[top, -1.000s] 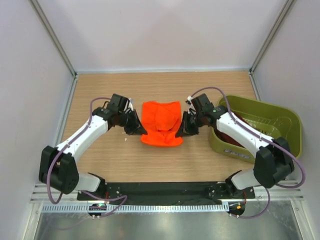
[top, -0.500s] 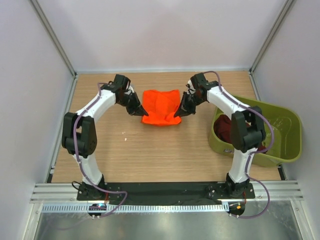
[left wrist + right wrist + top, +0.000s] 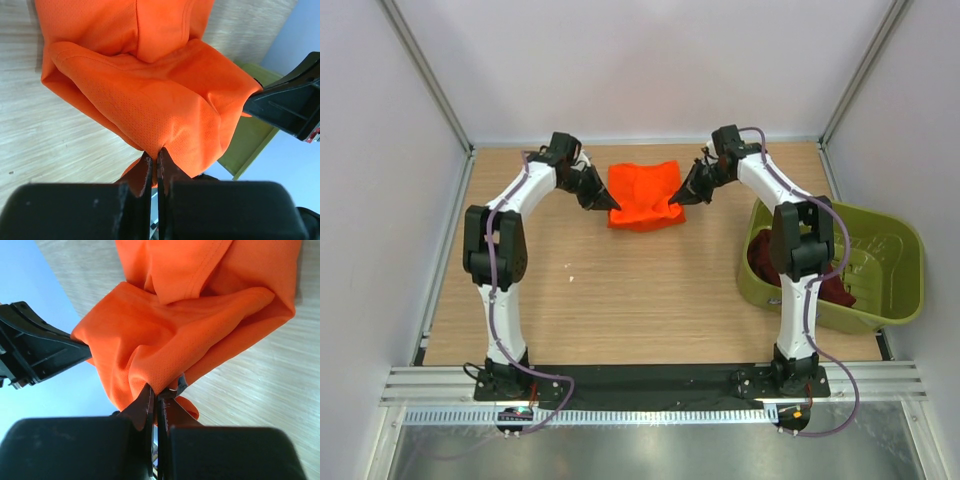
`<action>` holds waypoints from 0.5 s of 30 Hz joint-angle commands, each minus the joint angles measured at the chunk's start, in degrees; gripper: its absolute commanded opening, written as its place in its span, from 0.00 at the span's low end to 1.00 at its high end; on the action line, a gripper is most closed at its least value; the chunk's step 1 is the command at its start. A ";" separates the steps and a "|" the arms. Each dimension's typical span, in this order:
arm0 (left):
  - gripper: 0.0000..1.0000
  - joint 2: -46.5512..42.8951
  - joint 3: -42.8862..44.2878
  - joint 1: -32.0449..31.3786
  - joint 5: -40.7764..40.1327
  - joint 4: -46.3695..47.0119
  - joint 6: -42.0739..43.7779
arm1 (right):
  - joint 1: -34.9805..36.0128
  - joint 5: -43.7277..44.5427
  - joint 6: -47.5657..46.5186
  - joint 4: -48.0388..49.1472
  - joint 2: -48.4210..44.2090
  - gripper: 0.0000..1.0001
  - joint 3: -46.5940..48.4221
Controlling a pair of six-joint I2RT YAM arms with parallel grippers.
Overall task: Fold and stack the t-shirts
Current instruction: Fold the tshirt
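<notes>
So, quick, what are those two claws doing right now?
The left gripper is shut, pinching one side of the orange t-shirt.
The right gripper is shut, pinching the opposite side of that shirt.

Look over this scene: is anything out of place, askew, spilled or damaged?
Nothing is spilled or damaged. The maroon t-shirt lies crumpled in the green tub, unfolded. The orange t-shirt is bunched and uneven, pinched at either side by the left pincer and right pincer.
</notes>
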 commanded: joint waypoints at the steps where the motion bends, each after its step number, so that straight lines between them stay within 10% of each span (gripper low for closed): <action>1: 0.00 -0.41 2.49 0.64 3.35 0.20 1.07 | 0.26 -3.24 2.49 -0.04 0.79 0.02 3.87; 15: 0.00 -23.78 -30.36 -1.20 -0.25 2.66 2.04 | 3.60 1.24 -1.12 -0.41 -18.62 0.01 -23.42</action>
